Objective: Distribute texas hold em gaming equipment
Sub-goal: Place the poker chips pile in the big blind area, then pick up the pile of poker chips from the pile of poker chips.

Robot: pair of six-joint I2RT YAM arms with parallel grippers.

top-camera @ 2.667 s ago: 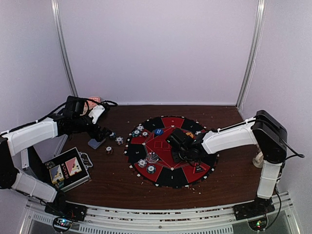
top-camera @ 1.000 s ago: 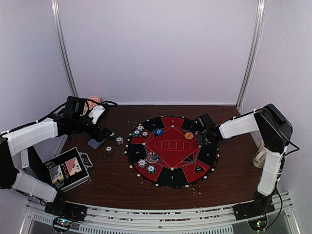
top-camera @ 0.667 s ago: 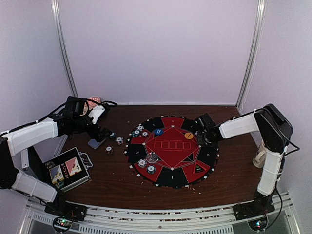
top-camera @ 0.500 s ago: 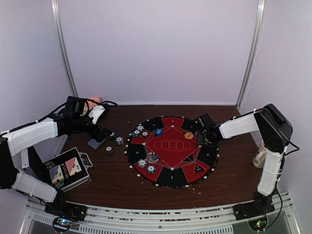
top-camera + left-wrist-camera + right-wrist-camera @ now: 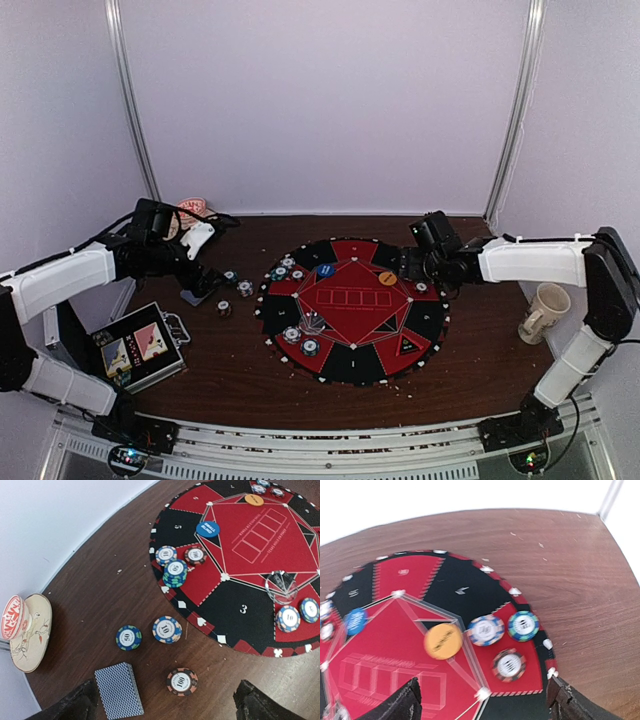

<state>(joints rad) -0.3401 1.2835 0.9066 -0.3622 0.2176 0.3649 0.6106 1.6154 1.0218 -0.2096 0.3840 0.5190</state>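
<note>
Here the left claw [image 5: 167,702] hangs wide open and empty above the tabletop [image 5: 100,595], over the deck [image 5: 119,690] and three loose chips [image 5: 167,629] beside the mat [image 5: 225,600]. The right claw [image 5: 482,700], likewise spread with nothing held, hovers over three placed chips [image 5: 485,630] on a red mat segment, next to the orange button [image 5: 443,640].

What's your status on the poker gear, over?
Left end effector open, empty, above card deck, three loose chips beside. Right end effector open over three placed chips. Mug clear, far right.
</note>
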